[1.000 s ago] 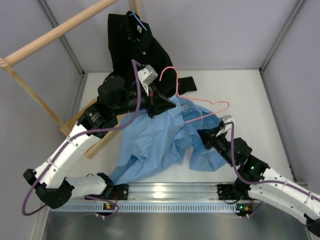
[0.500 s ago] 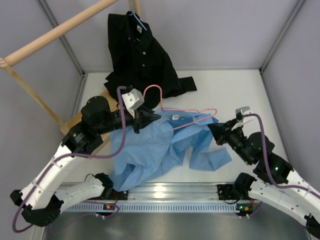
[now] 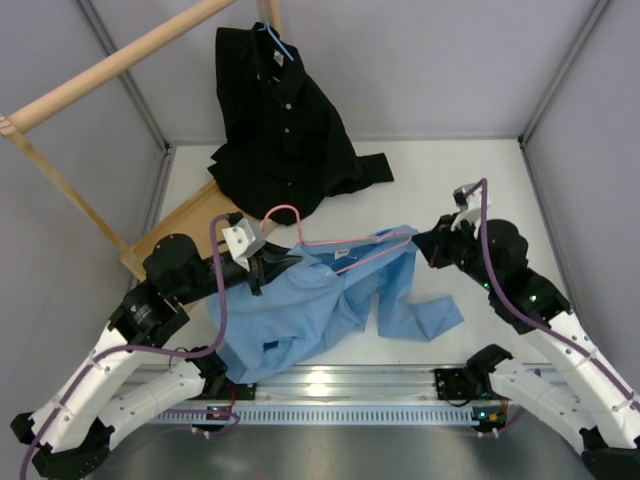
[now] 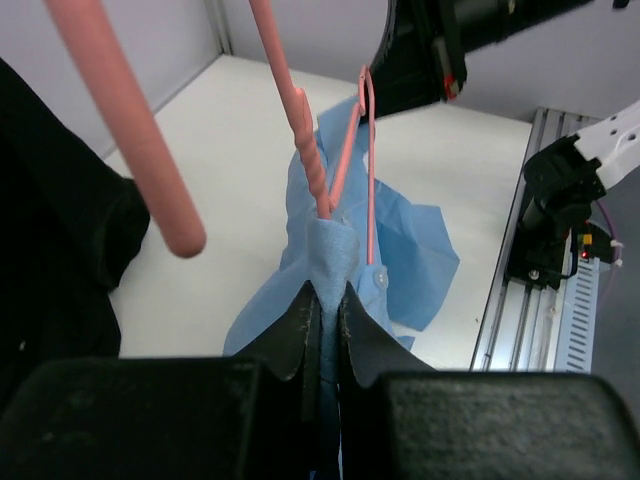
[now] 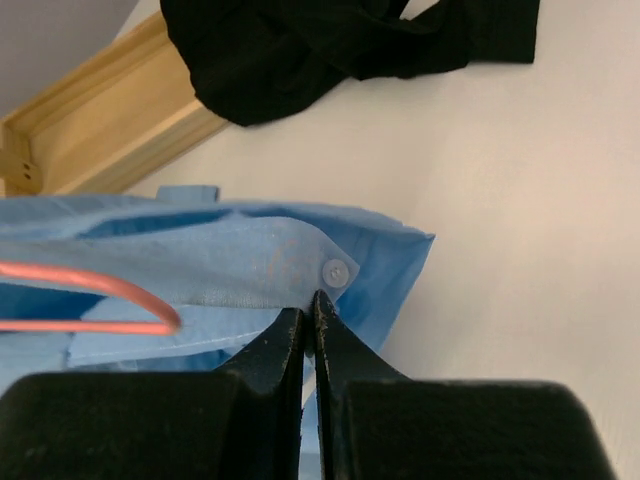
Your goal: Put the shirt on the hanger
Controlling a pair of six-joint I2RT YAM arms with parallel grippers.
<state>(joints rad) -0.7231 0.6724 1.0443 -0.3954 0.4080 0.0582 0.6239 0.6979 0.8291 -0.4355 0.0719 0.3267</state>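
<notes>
Over white table point(image 3: 480, 190), left gripper point(image 3: 285, 260) and right gripper point(image 3: 427, 246) clench shirt point(image 3: 300, 310) either side of hanger point(image 4: 125, 120); taut thin cloth could slip free

walls point(image 3: 450, 60) grey | tbl point(image 3: 480, 180) white | wood rack point(image 3: 110, 65) rear-L

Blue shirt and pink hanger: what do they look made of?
The shirt looks like thin woven cloth with a matte finish; it creases and drapes in soft folds. Whether it is cotton or a blend I cannot tell. The hanger looks like metal wire under a smooth, slightly glossy pink coating, probably plastic; the twisted neck in the left wrist view suggests wire.
</notes>
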